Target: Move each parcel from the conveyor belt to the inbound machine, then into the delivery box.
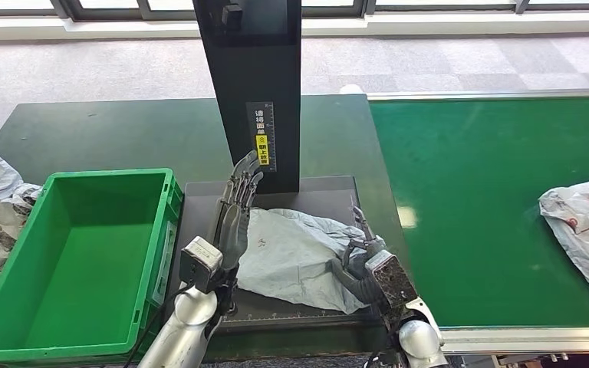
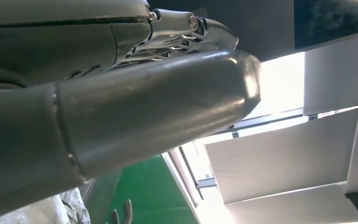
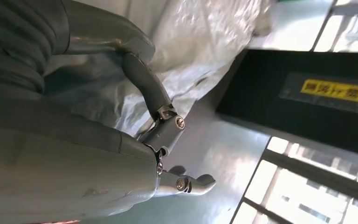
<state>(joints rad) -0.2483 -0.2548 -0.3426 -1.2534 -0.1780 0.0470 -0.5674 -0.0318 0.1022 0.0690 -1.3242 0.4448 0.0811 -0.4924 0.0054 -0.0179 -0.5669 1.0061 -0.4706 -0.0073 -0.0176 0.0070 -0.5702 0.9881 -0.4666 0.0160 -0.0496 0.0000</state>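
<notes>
Because the grey parcel point(image 1: 295, 257) lies limp on the inbound machine's platform point(image 1: 307, 193) with the left hand point(image 1: 238, 211) spread flat beside it and the right hand point(image 1: 360, 261) loosely open at its edge, a one-sided lift toward the green delivery box point(image 1: 15, 307) risks it sagging and slipping free.

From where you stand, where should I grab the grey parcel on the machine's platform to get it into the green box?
Probably the grey parcel is best gripped at its left edge, coming from the box side. It lies flat and limp on the inbound machine, so a pinch on the loose edge suits it. The left hand is beside that edge; the green box sits just left.
</notes>
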